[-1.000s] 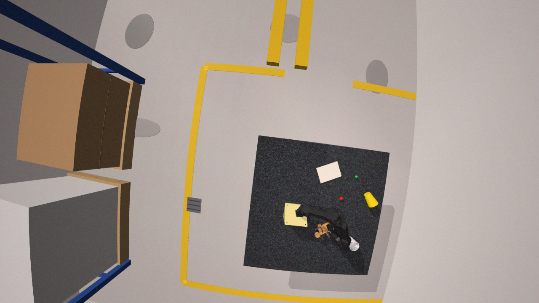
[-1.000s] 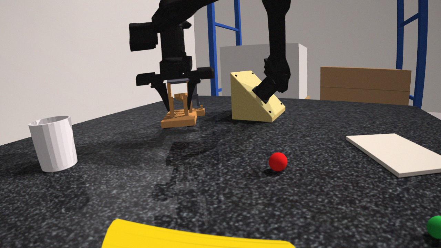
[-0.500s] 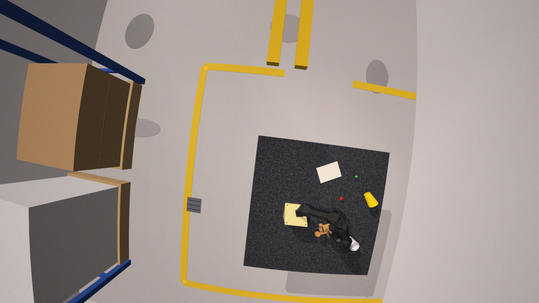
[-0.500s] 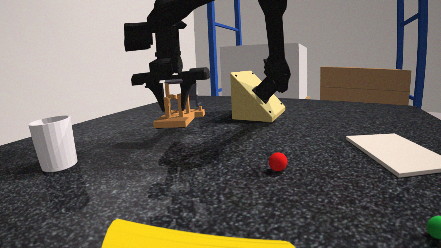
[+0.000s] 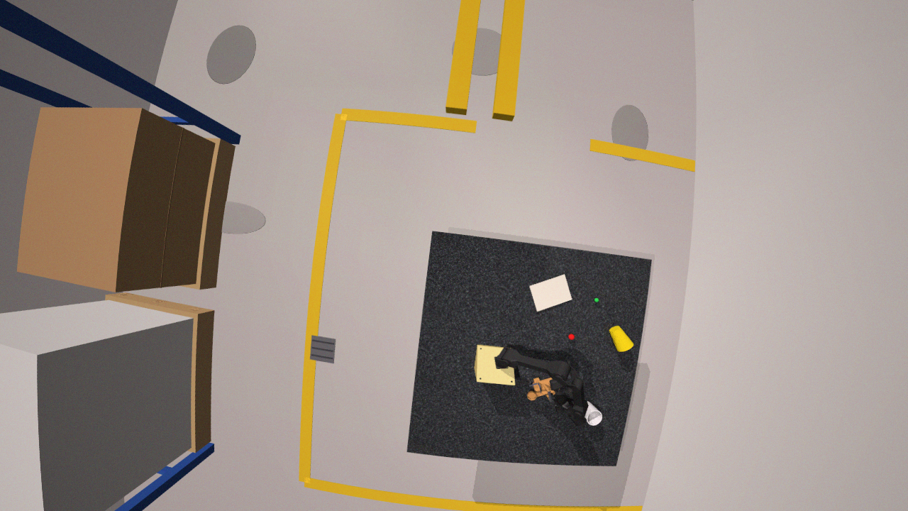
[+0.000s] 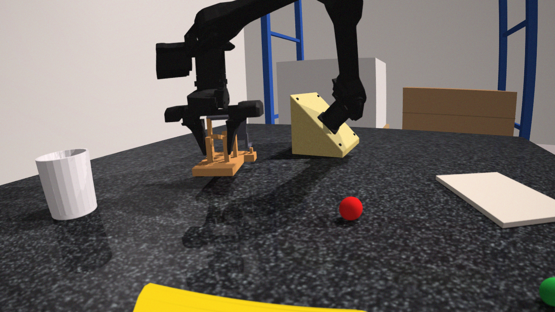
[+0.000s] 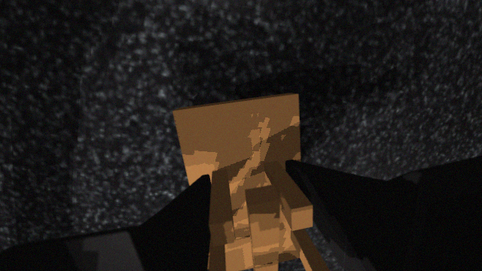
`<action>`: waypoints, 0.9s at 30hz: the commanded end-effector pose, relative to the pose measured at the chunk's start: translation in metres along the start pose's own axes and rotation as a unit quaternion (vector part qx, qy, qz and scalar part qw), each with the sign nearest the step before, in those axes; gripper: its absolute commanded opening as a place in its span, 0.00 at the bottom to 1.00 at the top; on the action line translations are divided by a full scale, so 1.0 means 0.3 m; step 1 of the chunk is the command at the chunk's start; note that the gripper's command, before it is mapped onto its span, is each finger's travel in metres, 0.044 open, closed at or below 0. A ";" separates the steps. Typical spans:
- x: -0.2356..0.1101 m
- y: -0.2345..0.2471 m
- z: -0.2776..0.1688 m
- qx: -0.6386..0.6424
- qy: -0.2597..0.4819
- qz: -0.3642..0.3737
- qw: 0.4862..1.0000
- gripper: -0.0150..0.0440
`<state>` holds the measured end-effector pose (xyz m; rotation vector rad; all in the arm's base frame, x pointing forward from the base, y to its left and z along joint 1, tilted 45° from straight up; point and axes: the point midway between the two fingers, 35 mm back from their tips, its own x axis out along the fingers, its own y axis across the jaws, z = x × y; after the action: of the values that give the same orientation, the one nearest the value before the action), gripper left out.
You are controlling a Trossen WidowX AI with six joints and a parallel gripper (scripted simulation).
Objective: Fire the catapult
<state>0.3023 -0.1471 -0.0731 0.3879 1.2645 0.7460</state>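
The small orange wooden catapult [image 5: 538, 389] [image 6: 215, 167] [image 7: 237, 128] is on the dark table, between the white mug [image 5: 594, 415] [image 6: 66, 184] and the yellow wedge block. My gripper [image 5: 550, 391] [image 6: 216, 149] [image 7: 248, 174] comes straight down on it and is shut on its upright frame. Its base is at the table top or just above it; I cannot tell which. The red ball [image 5: 571, 336] [image 6: 350, 208] lies loose on the table, well to the right of the catapult in the exterior view. The mug stands upright at the left.
The yellow wedge block [image 5: 487, 370] [image 6: 310, 135] bears the arm's base behind the catapult. A flat white slab [image 5: 550, 292] [image 6: 500, 197] lies at the right. A green ball [image 5: 596, 299] [image 6: 547, 290] and a yellow cup [image 5: 621, 338] [image 6: 217, 302] lie near the front edge.
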 end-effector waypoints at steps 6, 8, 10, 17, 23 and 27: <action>0.044 -0.004 -0.002 0.004 -0.004 -0.002 1.000 0.25; 0.055 -0.004 -0.002 0.004 -0.004 -0.002 1.000 0.25; 0.055 -0.001 -0.005 0.002 0.001 0.002 1.000 0.25; 0.055 -0.001 -0.005 0.002 0.001 0.002 1.000 0.34; 0.055 -0.001 -0.005 0.002 0.001 0.002 1.000 0.61; 0.055 -0.001 -0.005 0.002 0.001 0.002 1.000 0.79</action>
<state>0.3026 -0.1352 -0.0859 0.3958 1.2698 0.7497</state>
